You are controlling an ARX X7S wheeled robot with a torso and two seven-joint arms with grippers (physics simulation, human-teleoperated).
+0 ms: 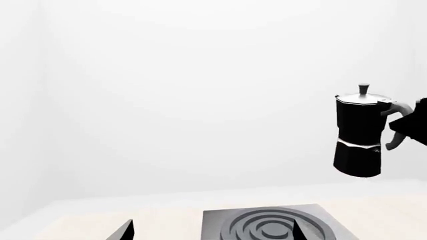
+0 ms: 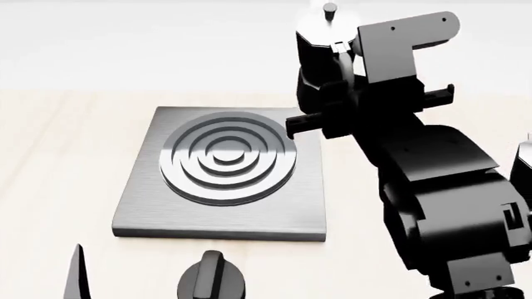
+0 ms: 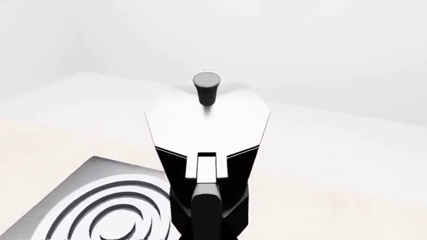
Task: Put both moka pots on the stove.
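1. One pot (image 1: 359,135) hangs in the air, held by its handle in the right gripper (image 1: 395,129), which is closed on it; the second pot shows only in part, at the right edge of the head view.
2. From the head view the held pot (image 2: 320,47) sits past the far right corner of the stove (image 2: 224,180), well above the table (image 2: 66,156).
3. The left gripper's (image 1: 210,231) fingertips (image 1: 124,232) stand apart with nothing between them, off the stove, in front of its near left corner.
4. To do this step well, the arm should likely carry the pot sideways over the rings (image 2: 228,154) while keeping it upright.
5. Lowering should probably be slow and straight, the base meeting the rings flat.
6. Leaving room beside it for the second pot seems wise.
7. The black knob (image 2: 212,277) at the near edge should be left alone.
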